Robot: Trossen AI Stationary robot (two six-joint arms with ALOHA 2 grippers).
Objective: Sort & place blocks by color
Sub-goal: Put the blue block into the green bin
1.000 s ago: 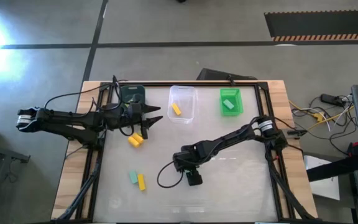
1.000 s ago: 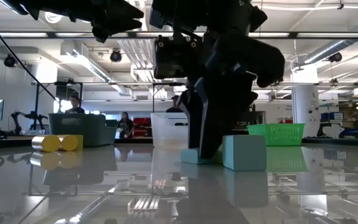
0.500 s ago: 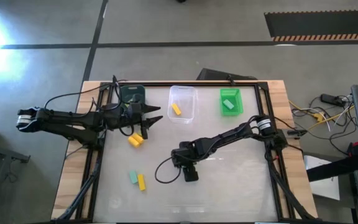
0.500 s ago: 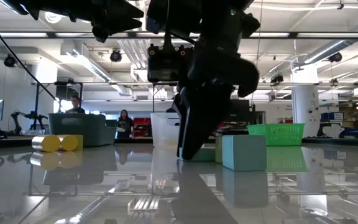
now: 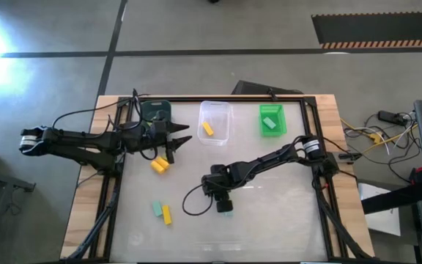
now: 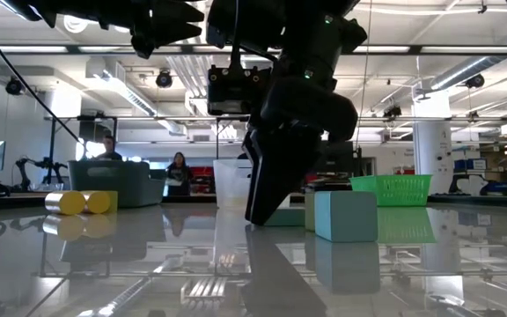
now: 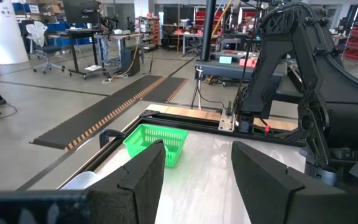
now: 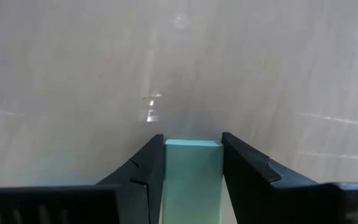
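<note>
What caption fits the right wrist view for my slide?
Right gripper straddling a teal block on the table, fingers at its two sides.

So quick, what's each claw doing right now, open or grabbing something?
Left gripper: open, holding nothing, beside the dark teal bin.
Right gripper: closed on a teal-mint block at the table's middle.

a dark claw (image 6: 267,207) reaches down to the glossy desk (image 6: 104,273) at frame centre. just right of it stands a teal cube (image 6: 346,216). yellow blocks (image 6: 82,202) lie at left, before a dark bin (image 6: 117,180); a green basket (image 6: 393,189) sits right.
</note>
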